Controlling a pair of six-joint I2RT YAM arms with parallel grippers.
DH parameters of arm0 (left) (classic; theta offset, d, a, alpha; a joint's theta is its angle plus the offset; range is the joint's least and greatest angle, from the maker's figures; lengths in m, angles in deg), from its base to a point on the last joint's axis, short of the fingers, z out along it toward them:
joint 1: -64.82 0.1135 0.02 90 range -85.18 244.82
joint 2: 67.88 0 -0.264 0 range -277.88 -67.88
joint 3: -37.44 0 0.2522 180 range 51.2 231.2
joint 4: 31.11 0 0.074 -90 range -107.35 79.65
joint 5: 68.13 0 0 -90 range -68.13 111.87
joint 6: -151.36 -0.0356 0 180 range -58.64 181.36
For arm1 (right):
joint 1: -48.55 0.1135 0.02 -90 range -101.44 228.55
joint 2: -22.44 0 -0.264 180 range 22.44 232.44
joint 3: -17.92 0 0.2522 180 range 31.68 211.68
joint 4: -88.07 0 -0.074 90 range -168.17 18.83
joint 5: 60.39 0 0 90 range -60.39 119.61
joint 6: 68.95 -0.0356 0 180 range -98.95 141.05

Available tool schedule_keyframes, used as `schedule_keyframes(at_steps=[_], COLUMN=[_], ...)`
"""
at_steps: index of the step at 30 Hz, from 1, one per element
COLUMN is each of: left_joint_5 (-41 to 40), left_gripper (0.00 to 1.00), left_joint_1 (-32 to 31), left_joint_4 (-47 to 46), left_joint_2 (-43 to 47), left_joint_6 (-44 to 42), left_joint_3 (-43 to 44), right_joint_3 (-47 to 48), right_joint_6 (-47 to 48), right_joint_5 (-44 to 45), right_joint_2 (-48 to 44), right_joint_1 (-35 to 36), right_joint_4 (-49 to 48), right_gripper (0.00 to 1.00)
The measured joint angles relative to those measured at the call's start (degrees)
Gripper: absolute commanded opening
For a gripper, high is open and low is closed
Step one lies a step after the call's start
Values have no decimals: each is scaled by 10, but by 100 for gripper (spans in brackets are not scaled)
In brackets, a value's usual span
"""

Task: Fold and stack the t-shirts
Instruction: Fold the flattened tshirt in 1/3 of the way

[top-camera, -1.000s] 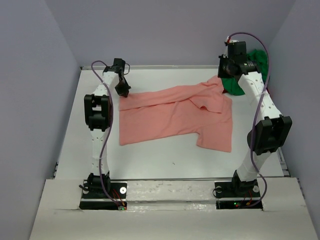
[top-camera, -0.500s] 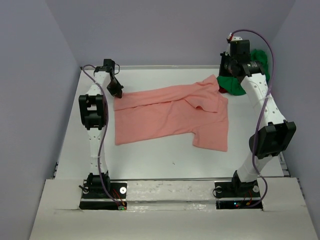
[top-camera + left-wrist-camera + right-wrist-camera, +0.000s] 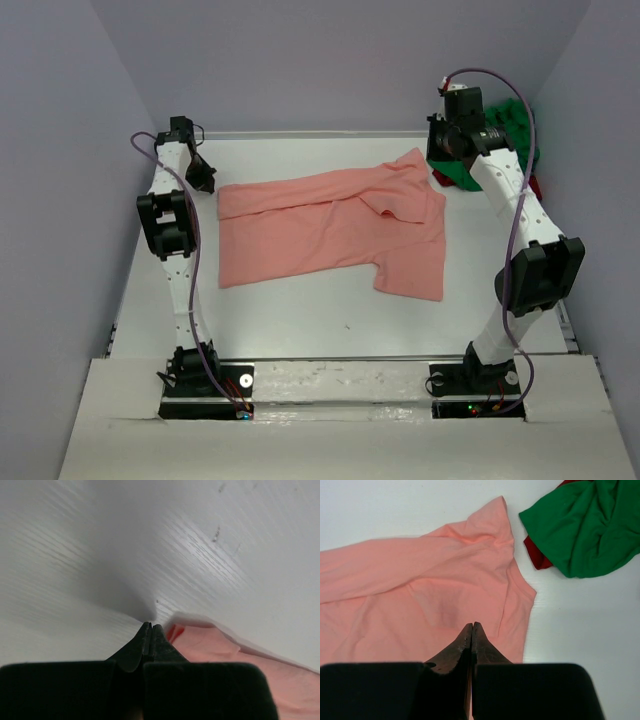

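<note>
Top external: right arm (image 3: 510,190) hides most of green t-shirt (image 3: 520,120); left hand (image 3: 150,626), right hand (image 3: 472,625) pressed together.

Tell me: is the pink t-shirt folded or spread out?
Mostly spread: the pink t-shirt lies flat on the table, only its far side doubled over.

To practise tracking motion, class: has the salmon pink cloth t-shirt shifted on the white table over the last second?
Yes. The salmon pink cloth t-shirt has slid left. Its left edge now lies closer to the left edge of the white table.
</note>
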Motion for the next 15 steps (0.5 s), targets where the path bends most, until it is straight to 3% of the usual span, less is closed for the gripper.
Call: schedule_keyframes(at_steps=[8,9,10,13,15], left_joint_5=[3,2,-5,-26,-36], left_gripper=[0,0,0,0,0], left_joint_1=[43,42,39,24,8], left_joint_4=[2,0,-3,-12,-19], left_joint_2=[-2,-1,3,31,64], left_joint_6=[-14,-15,-15,-16,-16], left_joint_3=[14,11,4,-36,-65], right_joint_3=[-25,-25,-25,-22,2], right_joint_6=[-7,-7,-7,-6,5], right_joint_5=[8,10,10,17,23], right_joint_2=[46,56,62,91,120], right_joint_1=[4,4,4,4,4], right_joint_4=[3,3,3,5,14], right_gripper=[1,7,22,53,56])
